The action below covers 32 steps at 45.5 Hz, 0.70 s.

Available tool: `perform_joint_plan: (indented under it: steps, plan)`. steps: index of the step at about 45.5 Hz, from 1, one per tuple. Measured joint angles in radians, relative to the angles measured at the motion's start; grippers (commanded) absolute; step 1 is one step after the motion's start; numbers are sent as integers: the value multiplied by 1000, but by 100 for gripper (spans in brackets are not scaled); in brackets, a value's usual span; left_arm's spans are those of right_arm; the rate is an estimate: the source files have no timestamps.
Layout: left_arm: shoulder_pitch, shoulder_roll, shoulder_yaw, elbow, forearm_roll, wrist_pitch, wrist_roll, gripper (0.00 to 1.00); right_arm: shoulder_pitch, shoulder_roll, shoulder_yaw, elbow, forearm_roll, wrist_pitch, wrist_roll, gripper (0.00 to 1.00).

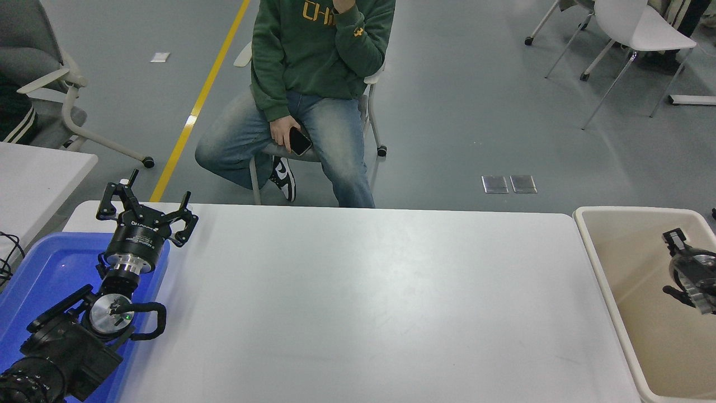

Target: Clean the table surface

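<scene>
The table surface (358, 302) is a wide matte white top with nothing lying on it. My right gripper (670, 264) reaches in from the right edge and hangs over the beige bin (594, 252), beyond the table's right end. Its fingers are open with nothing between them. My left arm stays parked at the lower left, and its gripper (146, 208) is open above the far end of the blue tray (45, 268).
A person in a green hoodie (313, 61) sits on a chair past the table's far edge, holding a phone. A smaller white table (33, 173) stands at the left. Chairs stand on the grey floor behind.
</scene>
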Motion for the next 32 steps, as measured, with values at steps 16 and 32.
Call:
perform_joint_plan:
  steps: [16,32]
  plan:
    - [0,0,0,0,0,0,0,100,13,-58,15,156,2,4,4,100]
    - [0,0,0,0,0,0,0,100,-6,-133,313,429,4,-1,8,100]
